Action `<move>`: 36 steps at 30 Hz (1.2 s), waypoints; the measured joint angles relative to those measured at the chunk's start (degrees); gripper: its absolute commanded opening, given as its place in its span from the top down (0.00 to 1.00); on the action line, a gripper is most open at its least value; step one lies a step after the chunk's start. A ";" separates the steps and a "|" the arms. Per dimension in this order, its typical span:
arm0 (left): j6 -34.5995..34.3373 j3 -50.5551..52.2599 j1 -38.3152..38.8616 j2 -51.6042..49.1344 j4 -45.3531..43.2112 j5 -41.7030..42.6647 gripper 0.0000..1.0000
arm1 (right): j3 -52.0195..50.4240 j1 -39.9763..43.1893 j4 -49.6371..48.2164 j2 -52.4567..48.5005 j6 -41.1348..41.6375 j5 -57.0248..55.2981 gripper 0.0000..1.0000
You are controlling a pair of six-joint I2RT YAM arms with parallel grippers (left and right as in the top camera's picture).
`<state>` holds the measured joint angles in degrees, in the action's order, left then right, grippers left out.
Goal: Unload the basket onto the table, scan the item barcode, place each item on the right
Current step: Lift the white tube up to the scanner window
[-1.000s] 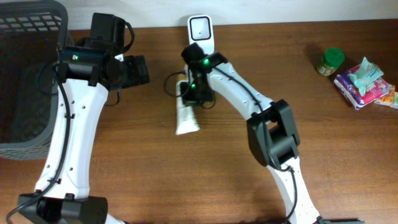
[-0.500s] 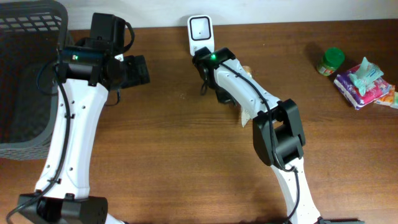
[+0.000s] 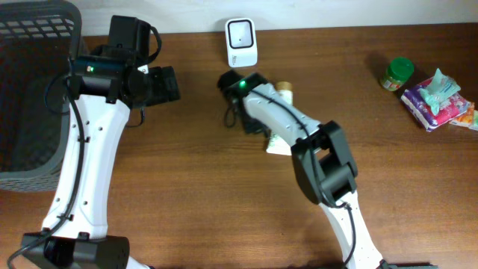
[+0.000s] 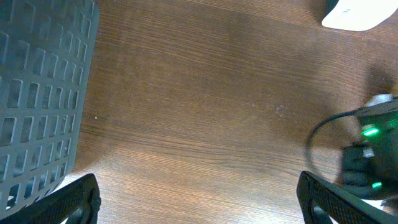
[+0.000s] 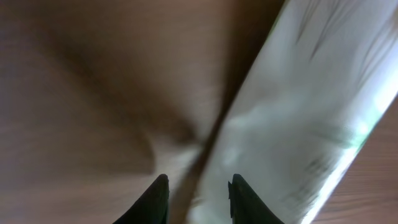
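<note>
white tube (image 5: 298, 112) just beside right claw (image 5: 198, 194), narrowly parted, left claw (image 4: 199, 198) wide open

Both arms wear smooth white rounded shells joined by black housings. The left arm (image 3: 82, 149) has a black cable looping at 12 o'clock of its black wrist block. The right arm (image 3: 287, 112) shows 2 green lights, with a thin black cable at 9 o'clock. Left fingers (image 4: 74, 202) are black and ridged; right fingers (image 5: 155, 199) black, tapered.
</note>
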<state>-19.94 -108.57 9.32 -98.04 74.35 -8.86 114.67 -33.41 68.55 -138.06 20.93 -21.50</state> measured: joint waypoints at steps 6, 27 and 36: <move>0.00 0.00 -0.02 0.00 -0.02 0.00 0.01 | 9.27 -1.03 8.63 -0.76 0.04 6.14 0.38; 0.00 0.00 0.00 0.00 -0.02 0.00 0.01 | 5.07 16.04 2.62 -0.81 -14.10 29.33 0.61; 0.00 0.00 0.00 0.00 -0.02 0.00 0.01 | 3.91 15.85 1.33 0.33 -12.00 30.86 0.92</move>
<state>-19.94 -108.57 9.32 -98.04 74.32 -8.86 118.58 -17.56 69.89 -137.73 8.93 9.37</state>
